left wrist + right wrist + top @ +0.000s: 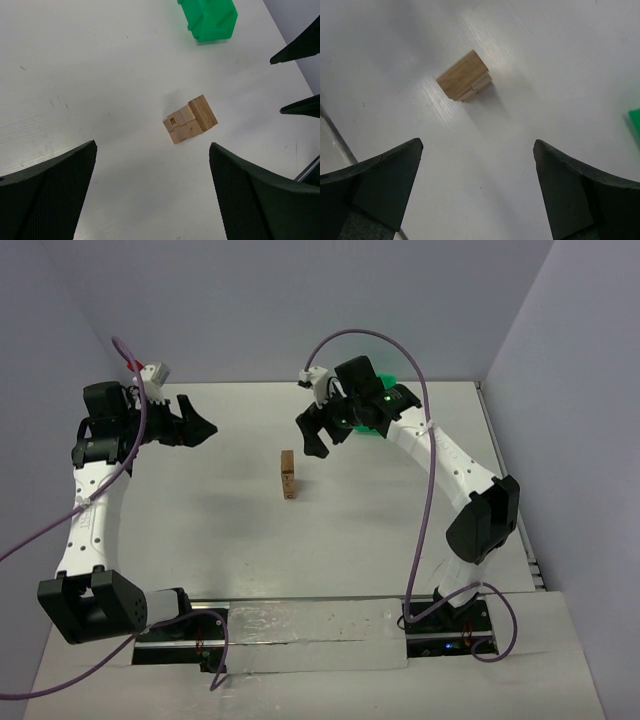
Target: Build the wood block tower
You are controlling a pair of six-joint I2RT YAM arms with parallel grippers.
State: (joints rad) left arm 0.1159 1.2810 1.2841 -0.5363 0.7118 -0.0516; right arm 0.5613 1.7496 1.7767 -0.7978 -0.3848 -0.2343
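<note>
The tower [288, 475] is a narrow upright column of tan wood blocks in the middle of the white table. From above it shows in the left wrist view [190, 120] and the right wrist view [465, 76]. The only wood blocks I see are those in this column. My left gripper [200, 425] hangs open to the tower's left, well apart from it, with nothing between its fingers [152, 146]. My right gripper [312, 435] hovers open just up and right of the tower, also empty [477, 143].
A green plastic bin [207, 17] stands at the back right, largely hidden behind my right arm in the top view [387, 380]; its corner shows in the right wrist view [635, 125]. Grey walls close in the table on three sides.
</note>
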